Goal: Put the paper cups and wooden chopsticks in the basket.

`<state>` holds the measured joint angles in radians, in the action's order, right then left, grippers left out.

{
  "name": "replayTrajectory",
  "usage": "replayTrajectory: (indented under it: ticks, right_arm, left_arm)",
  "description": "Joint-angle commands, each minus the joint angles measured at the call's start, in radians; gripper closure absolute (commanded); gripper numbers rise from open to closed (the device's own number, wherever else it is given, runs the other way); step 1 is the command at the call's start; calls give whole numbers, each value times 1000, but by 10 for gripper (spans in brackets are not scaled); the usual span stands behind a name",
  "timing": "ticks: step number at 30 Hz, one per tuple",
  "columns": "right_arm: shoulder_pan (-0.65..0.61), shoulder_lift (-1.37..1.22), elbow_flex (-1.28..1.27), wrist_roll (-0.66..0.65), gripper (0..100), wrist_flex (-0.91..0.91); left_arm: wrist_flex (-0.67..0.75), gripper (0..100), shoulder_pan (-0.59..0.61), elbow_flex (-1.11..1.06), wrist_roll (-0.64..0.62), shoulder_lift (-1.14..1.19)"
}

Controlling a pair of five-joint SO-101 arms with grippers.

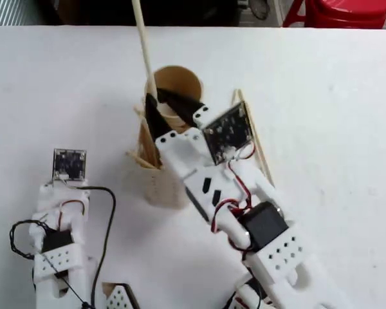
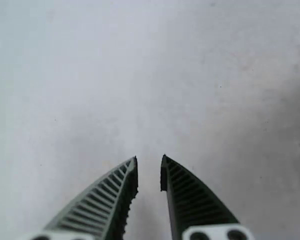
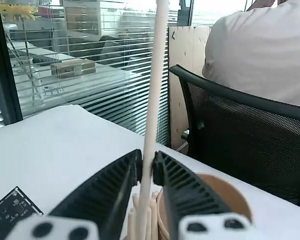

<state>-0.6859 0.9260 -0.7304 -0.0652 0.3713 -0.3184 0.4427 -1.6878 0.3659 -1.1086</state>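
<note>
Right gripper [image 3: 146,169] clamps one chopstick [image 3: 156,75] upright above the paper cup [image 1: 178,78] at twelve o'clock. Left gripper [image 2: 149,167], slightly parted, hangs at eight. Job looks well under way.

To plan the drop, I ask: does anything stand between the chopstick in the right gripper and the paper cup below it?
Nothing visible does. The right gripper is shut on the upright chopstick, close over the paper cup. The other chopsticks stand bundled beside the cup's open mouth, not across it.

Pale chopstick [image 1: 143,45], tan paper cup [image 1: 180,80], white table [image 1: 321,96] (ribbed black fingers [image 3: 190,195]).
</note>
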Motion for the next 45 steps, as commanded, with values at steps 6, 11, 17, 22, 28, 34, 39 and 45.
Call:
replayTrajectory:
  ticks: [6,11,17,22,28,34,39,45]
  right_arm:
    - [2,47,9,5,823,105]
    - [159,179,28,-23,872,331]
    - [452,311,38,-333,854,667]
    - [676,232,-64,-494,854,651]
    - [783,-96,-199,-704,857,518]
    - [837,-489,-97,-710,854,409]
    - [835,-766,75,-707,854,407]
    - [834,-974,226,-707,854,407]
  left_arm:
    - [-2,902,8,2,12,-16]
    - [-2,902,8,2,12,-16]
    - [-2,902,8,2,12,-16]
    - [-2,902,8,2,12,-16]
    - [-2,902,8,2,12,-16]
    - [-2,902,8,2,12,-16]
    - [-2,902,8,2,12,-16]
    - [-2,902,8,2,12,-16]
